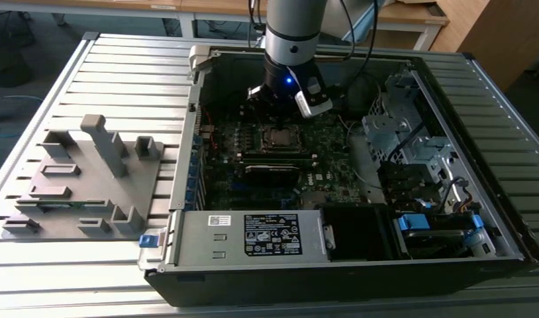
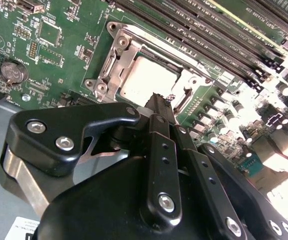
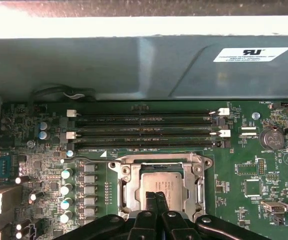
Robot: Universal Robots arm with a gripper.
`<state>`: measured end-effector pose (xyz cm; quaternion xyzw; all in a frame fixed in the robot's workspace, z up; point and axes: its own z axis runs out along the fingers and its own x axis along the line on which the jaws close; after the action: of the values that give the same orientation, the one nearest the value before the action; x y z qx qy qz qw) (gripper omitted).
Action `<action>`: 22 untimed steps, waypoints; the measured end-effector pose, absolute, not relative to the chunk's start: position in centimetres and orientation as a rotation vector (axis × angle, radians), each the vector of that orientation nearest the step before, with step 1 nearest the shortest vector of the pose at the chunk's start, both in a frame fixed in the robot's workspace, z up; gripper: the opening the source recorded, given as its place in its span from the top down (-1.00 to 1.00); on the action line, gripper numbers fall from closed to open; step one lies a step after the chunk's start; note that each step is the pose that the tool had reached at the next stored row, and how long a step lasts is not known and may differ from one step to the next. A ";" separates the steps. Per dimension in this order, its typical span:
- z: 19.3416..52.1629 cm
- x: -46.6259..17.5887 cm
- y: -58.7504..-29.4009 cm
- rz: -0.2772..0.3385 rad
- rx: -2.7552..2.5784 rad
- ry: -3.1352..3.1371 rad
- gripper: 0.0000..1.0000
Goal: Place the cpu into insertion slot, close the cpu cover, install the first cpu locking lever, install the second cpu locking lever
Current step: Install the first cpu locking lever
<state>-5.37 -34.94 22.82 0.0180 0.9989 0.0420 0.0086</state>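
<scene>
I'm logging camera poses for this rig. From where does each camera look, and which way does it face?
Exterior view: off the arm, high up, looking down into the open computer case; the arm and gripper show.
First wrist view: on the wrist, facing the motherboard and the case wall beyond; the gripper's fingertips show.
Second wrist view: on the wrist behind the gripper, looking slantwise along it at the motherboard.
Shared: both wrist views show the cpu just past the closed fingertips.
</scene>
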 end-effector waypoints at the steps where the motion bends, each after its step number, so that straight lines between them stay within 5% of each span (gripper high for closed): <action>1: 22.9 -5.4 -34.9 0.132 0.056 3.121 0.80; 22: 24.2 -6.3 -34.9 0.132 0.056 3.121 0.80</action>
<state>-6.35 -34.94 24.24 0.0180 0.9989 0.0421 0.0087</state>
